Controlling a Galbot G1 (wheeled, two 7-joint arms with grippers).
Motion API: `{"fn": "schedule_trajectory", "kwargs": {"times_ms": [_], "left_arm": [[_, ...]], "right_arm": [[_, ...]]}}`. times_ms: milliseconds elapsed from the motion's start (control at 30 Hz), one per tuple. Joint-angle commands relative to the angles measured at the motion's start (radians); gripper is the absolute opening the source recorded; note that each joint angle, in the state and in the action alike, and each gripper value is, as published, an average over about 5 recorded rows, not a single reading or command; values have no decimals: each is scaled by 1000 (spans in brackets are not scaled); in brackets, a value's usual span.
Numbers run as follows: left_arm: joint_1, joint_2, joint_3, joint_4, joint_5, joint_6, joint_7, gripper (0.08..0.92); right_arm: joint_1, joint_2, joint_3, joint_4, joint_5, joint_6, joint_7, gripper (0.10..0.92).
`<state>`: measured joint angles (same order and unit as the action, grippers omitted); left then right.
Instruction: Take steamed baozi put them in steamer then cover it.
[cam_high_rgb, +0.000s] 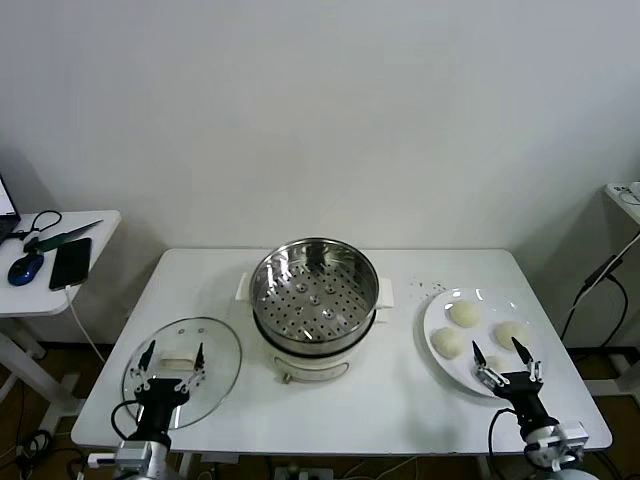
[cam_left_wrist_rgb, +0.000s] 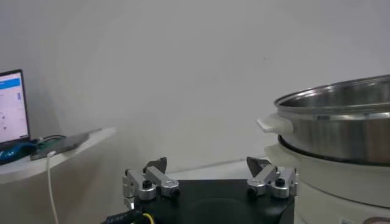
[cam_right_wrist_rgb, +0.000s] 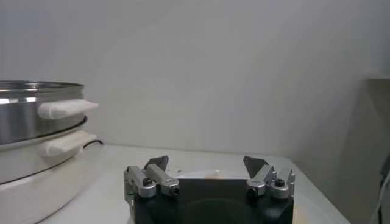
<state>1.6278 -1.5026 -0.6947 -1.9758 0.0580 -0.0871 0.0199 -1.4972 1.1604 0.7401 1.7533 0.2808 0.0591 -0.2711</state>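
A: Baozi first, but go left to right for me.

B: At eight o'clock on the white rectangular surface (cam_high_rgb: 400, 400) lies the round clear glass cover with a white handle (cam_high_rgb: 183, 368). The left gripper (cam_high_rgb: 172, 362) hovers over its near edge, jaws spread wide and holding nothing.

A: And the middle?

B: The round shiny steel steamer on a white base (cam_high_rgb: 316, 310) stands at the centre, uncovered, its perforated tray bare.

A: Then the buns?

B: Four smooth cream-white steamed baozi (cam_high_rgb: 465, 314) show plainly on the flat white round plate (cam_high_rgb: 436, 310) at four o'clock. The right gripper (cam_high_rgb: 506, 358) hovers over the plate's near rim, jaws spread, gripping nothing.
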Motion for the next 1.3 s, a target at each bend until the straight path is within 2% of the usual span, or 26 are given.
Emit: {"fn": "schedule_trajectory", "kwargs": {"times_ms": [33, 200, 367, 467, 600, 867, 1033, 1300], "left_arm": [[1, 2, 2, 0, -3, 3, -11, 823], [-2, 6, 5, 3, -3, 4, -22, 823], [0, 11, 6, 0, -6, 2, -21, 823], [1, 13, 6, 1, -12, 3, -21, 823], [1, 16, 8, 7, -17, 4, -21, 823], [-6, 20, 14, 16, -21, 15, -22, 823], [-13, 19, 14, 22, -21, 22, -22, 823], [-11, 23, 5, 32, -20, 26, -20, 823]], "right_arm": [[44, -96, -1, -5, -69, -53, -67, 823], [145, -337, -44, -86, -179, -133, -308, 823], [315, -542, -144, -220, -253, -176, -482, 823], [440, -624, -233, -312, -312, -162, -613, 823], [654, -681, -411, -426, -361, -133, -714, 823], [1153, -684, -920, -601, -421, -106, -846, 823], [1395, -571, -1195, -744, -455, -91, -871, 823], [1573, -369, -1443, -949, -455, -61, -898, 823]]}}
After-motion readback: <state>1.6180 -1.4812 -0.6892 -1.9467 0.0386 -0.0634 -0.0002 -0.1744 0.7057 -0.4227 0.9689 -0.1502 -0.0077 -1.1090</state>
